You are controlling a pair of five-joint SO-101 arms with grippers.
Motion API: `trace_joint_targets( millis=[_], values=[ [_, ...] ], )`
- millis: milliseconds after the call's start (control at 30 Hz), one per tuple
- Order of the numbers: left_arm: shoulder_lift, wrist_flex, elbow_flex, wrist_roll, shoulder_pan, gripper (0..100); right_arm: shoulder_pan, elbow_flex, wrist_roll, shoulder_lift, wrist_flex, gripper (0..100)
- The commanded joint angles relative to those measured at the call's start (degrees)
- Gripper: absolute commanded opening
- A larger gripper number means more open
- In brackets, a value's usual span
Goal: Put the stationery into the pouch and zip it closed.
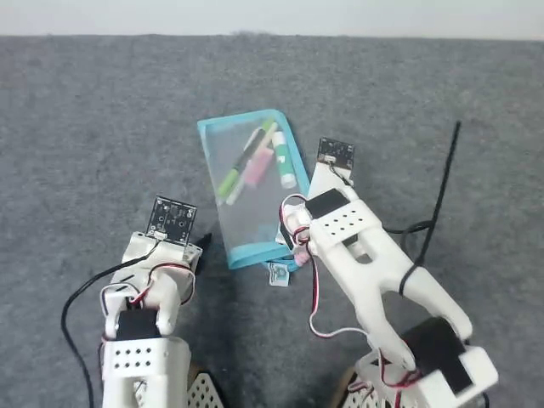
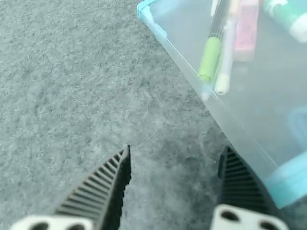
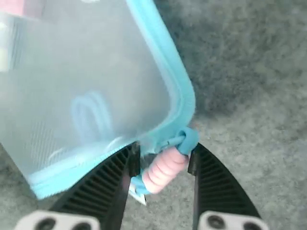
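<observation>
Open grey carpet [image 1: 102,110] lies all around the pouch [image 1: 246,225], which sits flat between the arms, translucent mesh edged in teal. Inside, bunched at the far end, are a green marker [image 1: 231,180], a pink block [image 1: 257,167] and a white stick with a green cap [image 1: 283,161]. The left gripper [image 2: 176,153] hangs spread wide over bare carpet just beside the pouch's long edge. The right gripper [image 3: 164,148] has its part-open jaws around the ribbed pink zipper pull [image 3: 165,170] at the near corner.
</observation>
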Motion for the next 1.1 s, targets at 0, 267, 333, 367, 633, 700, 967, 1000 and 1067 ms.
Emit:
trace_joint_targets(
  millis=[0,267,333,367,633,700,967,1000,1067],
  values=[
    [0.44,-2.02,-0.22,0.97,-0.35,28,0.75,-0.88,-0.62,0.75,-3.65,16.9],
    [0.44,-2.02,-0.13,0.97,-0.35,28,0.66,-0.7,1.58,1.01,-1.71,16.9],
    [0.44,-2.02,-0.13,0.97,-0.35,28,0.22,-0.7,5.89,1.01,-0.22,16.9],
    [0.44,-2.02,-0.13,0.97,-0.35,28,0.31,-0.7,7.65,1.01,0.13,16.1],
    [0.44,-2.02,-0.13,0.97,-0.35,28,1.36,-0.97,17.76,1.01,-0.31,1.2],
    [0.44,-2.02,-0.13,0.97,-0.35,28,3.21,-1.23,19.87,1.01,-1.01,1.4],
    [0.44,-2.02,-1.1,0.97,-0.62,18,8.57,-6.59,45.1,-6.29,3.38,0.6],
    [0.44,-1.49,-2.33,0.97,-0.79,15,8.57,-7.56,45.19,-8.66,4.7,0.6],
    [0.44,1.67,-5.32,1.32,-0.88,10,8.4,-8.44,45.36,-13.76,5.85,0.6]
  ],
)
